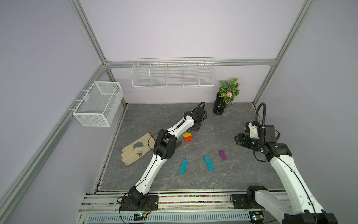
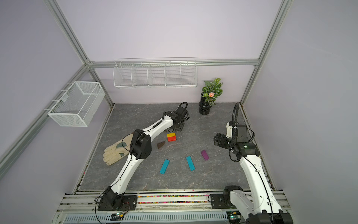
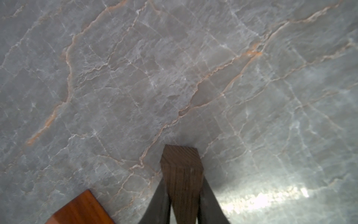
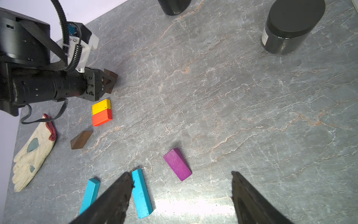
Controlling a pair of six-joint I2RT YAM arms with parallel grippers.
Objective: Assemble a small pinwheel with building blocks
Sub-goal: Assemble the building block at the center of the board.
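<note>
- Nearest you, a teal bar [image 1: 183,166] and a second teal bar [image 1: 209,163] lie flat on the grey marbled table [image 1: 222,180]. They are apart and angled differently.
- Just past the second teal bar, the purple wedge [image 1: 223,155] lies near it without touching.
- Your right gripper [image 1: 237,140] hangs above the table's right side, jaws spread wide with nothing between them.
- At the table's left edge, the beige glove [image 1: 135,150] lies flat, and your left arm's elbow crosses above its cuff.
- A loose brown wedge [image 2: 161,144] lies between the glove and the red block, touching neither.
- Near the table's middle, the yellow block [image 1: 187,135] and the red block [image 1: 188,138] sit flush as one square, with yellow on the far side. They are the only pieces joined.
- Just beyond that square, your left gripper [image 4: 110,81] is clamped on a second brown wedge [image 3: 182,170], with its fingers [image 3: 160,199] against both sides. The wedge's free end is down at the table. You cannot tell whether it touches.
- A black round jar [image 4: 290,29] stands toward the right, seen clearly only in the right wrist view.
- A black vase [image 1: 219,106] with a plant stands by the rear wall.
</note>
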